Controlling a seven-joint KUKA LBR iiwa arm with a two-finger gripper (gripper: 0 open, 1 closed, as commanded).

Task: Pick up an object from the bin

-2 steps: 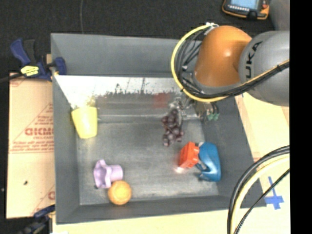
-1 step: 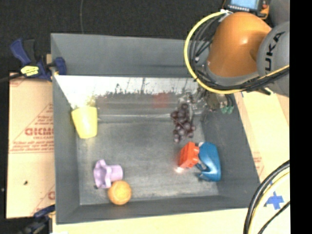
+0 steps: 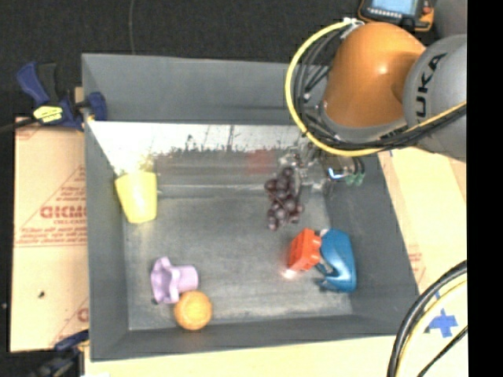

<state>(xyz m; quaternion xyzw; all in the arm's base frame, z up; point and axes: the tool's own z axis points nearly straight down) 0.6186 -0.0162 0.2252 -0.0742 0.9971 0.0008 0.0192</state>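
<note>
Gripper (image 3: 302, 166) sat over top of dark purple grape bunch (image 3: 283, 203), right of bin (image 3: 228, 238) centre, near far wall. Jaw state: could not tell. Step judged: grasping. Next move: secure pinch, lift straight, avoid red toy (image 3: 305, 250).

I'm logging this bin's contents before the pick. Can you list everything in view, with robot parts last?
bin: one, grey metal, centre
cup: one, yellow, bin's left side
toy piece: one, lilac, near-left corner
round fruit: one, orange, beside the toy piece
grape bunch: one, dark purple, centre-right, just below the gripper
moulded toy: one, red-orange, right side
blue toy: one, against the moulded toy
handheld device: one, black, outside the bin, top
gripper: one, metal, at the grapes' upper end
arm: one, grey, orange cover, from right
</note>
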